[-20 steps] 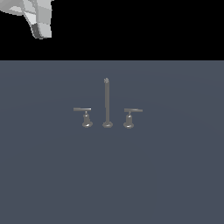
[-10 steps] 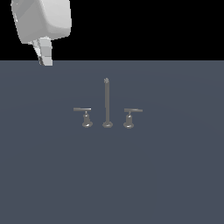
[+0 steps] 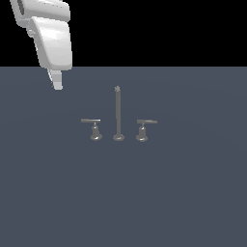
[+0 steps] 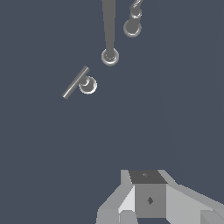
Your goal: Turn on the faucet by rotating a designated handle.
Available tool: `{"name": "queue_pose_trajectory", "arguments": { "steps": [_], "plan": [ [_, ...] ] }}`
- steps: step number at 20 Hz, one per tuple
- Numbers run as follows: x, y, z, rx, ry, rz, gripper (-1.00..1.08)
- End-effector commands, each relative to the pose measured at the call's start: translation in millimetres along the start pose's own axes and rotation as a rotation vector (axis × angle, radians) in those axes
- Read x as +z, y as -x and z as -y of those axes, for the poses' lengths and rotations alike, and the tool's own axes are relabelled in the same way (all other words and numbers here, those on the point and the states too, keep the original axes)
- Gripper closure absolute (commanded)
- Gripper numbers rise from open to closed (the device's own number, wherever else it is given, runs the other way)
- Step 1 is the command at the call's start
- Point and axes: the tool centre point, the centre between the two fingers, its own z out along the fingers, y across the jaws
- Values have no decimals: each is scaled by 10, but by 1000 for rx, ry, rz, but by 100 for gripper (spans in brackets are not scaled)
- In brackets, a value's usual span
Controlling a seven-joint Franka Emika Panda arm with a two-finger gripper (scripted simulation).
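Overhead, the white arm reaches in from the upper corner on the exterior view's left, its last link slanting downward and ending in the pincer [image 3: 57, 82], which hangs in the air above the far part of the grey desk [image 3: 183, 193], touching nothing. Only one narrow pale tip shows in that view, and the wrist view shows just the grey body of the pincer [image 4: 148, 199] at the frame's edge, so whether it is released or clenched cannot be told. Well apart from the pincer, lower and toward the exterior view's right, stands the faucet [image 3: 118, 113], a tall thin spout rising straight up from a round base. The handle [image 3: 93, 128] is the nearest of the three pieces to the pincer: a short upright post on a round base, with its thin bar lying level, its long axis running sideways and its free end pointing to the exterior view's left. Beyond the spout, farthest from the pincer, the twin handle [image 3: 144, 128] has its bar pointing the opposite way.
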Motion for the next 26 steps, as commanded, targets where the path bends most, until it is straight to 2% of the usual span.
{"name": "queue_pose_trajectory", "arguments": {
  "steps": [1, 14, 26],
  "plan": [
    [100, -38, 105, 42, -2, 0, 108],
    [647, -345, 629, 270, -3, -4, 108],
    [1252, -841, 1119, 527, -4, -10, 108]
  ]
}}
